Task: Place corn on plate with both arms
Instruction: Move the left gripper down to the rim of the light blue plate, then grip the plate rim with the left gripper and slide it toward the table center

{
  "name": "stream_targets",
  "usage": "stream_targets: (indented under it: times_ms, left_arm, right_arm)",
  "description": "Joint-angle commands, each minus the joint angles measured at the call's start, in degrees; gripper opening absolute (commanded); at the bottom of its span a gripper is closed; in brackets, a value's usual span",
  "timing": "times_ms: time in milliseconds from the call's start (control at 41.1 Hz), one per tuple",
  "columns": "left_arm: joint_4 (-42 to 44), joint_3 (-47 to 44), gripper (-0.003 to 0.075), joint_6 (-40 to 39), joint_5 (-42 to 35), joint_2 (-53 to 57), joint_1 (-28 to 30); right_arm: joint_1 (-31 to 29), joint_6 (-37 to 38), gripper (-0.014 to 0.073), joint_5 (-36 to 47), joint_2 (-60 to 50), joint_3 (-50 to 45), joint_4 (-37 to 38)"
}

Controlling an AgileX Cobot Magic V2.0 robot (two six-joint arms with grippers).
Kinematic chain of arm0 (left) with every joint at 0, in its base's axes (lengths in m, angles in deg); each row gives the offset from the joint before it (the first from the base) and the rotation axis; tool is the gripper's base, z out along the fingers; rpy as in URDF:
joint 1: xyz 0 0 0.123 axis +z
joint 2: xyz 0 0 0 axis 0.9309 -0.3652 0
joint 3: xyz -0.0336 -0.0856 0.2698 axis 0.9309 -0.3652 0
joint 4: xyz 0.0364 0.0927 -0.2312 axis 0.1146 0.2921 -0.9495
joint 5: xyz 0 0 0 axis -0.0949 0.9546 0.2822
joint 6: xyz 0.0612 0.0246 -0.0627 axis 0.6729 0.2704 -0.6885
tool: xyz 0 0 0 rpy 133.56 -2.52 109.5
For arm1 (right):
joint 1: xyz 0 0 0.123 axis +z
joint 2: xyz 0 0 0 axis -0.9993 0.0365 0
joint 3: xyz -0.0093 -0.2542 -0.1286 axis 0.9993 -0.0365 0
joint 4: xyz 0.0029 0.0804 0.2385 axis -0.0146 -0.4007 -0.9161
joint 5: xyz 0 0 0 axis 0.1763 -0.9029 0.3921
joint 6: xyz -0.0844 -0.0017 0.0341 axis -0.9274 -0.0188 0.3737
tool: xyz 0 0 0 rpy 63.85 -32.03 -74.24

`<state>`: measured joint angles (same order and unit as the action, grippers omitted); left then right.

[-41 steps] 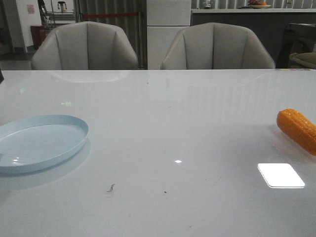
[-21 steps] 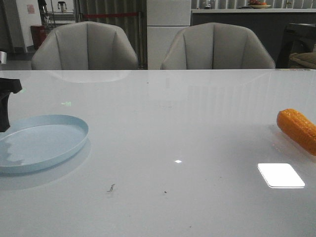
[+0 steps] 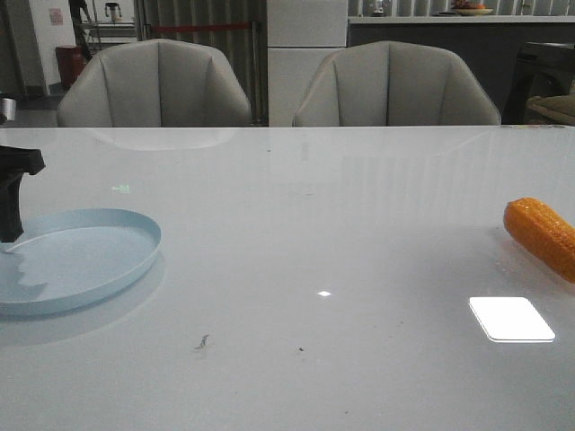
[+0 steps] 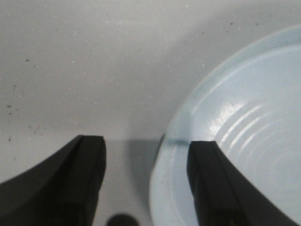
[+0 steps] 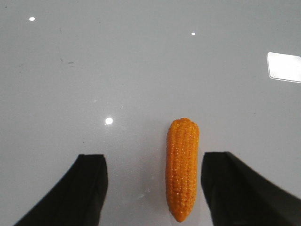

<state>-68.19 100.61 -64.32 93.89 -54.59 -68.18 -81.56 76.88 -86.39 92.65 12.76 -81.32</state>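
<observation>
Your front view shows only a dark piece of the left tool (image 3: 13, 193) at the far left edge, above the far-left rim of the plate (image 3: 81, 260), and the right tool does not appear there at all. From the left wrist you see that tool (image 4: 146, 160) spread wide and empty, one finger over the plate's rim (image 4: 162, 155), the other over bare surface (image 3: 314, 233). From the right wrist you see the right tool (image 5: 153, 174) equally wide and empty, with the corn (image 5: 182, 165) lying flat between its fingers, touching neither. In the front view the corn (image 3: 541, 235) lies at the far right edge, well apart from the plate. Two grey chairs (image 3: 154, 85) stand behind the surface.
</observation>
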Motion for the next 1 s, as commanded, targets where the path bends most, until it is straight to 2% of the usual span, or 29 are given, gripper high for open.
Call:
stream_targets:
  times_ms: [0,243,316,365,486,535,608,827,973]
  left_arm:
    - [-0.94,1.64,0.0441,-0.21,-0.29,1.69,0.11]
    - [-1.17,1.64,0.0440,-0.21,0.73,0.20,0.11]
    - [-1.26,1.64,0.0405,-0.21,0.63,0.20,0.11]
    - [-1.26,1.64,0.0349,-0.21,0.63,0.20,0.11]
    - [-1.26,1.64,0.0135,-0.21,0.63,0.20,0.11]
    - [-1.26,1.64,0.0078,-0.21,0.63,0.20,0.11]
    - [-1.26,1.64,0.0106,-0.21,0.85,0.20,0.11]
    - [-1.26,2.17,0.0089,-0.21,2.65,0.42,0.11]
    - [-1.26,5.79,0.0089,-0.21,6.48,0.42,0.11]
  right_arm:
    - [-0.24,0.13,0.0535,3.91,-0.57,2.14,0.05]
    - [-0.24,0.13,0.0535,3.91,-0.57,2.14,0.05]
    - [-0.24,0.13,0.0535,3.91,-0.57,2.14,0.05]
    - [-0.24,0.13,0.0535,3.91,-0.57,2.14,0.05]
    - [-0.24,0.13,0.0535,3.91,-0.57,2.14,0.05]
    - [-0.24,0.13,0.0535,3.91,-0.57,2.14,0.05]
    - [-0.24,0.13,0.0535,3.91,-0.57,2.14,0.05]
    - [-0.24,0.13,0.0535,3.86,-0.57,2.14,0.05]
    - [-0.24,0.13,0.0535,3.84,-0.57,2.14,0.05]
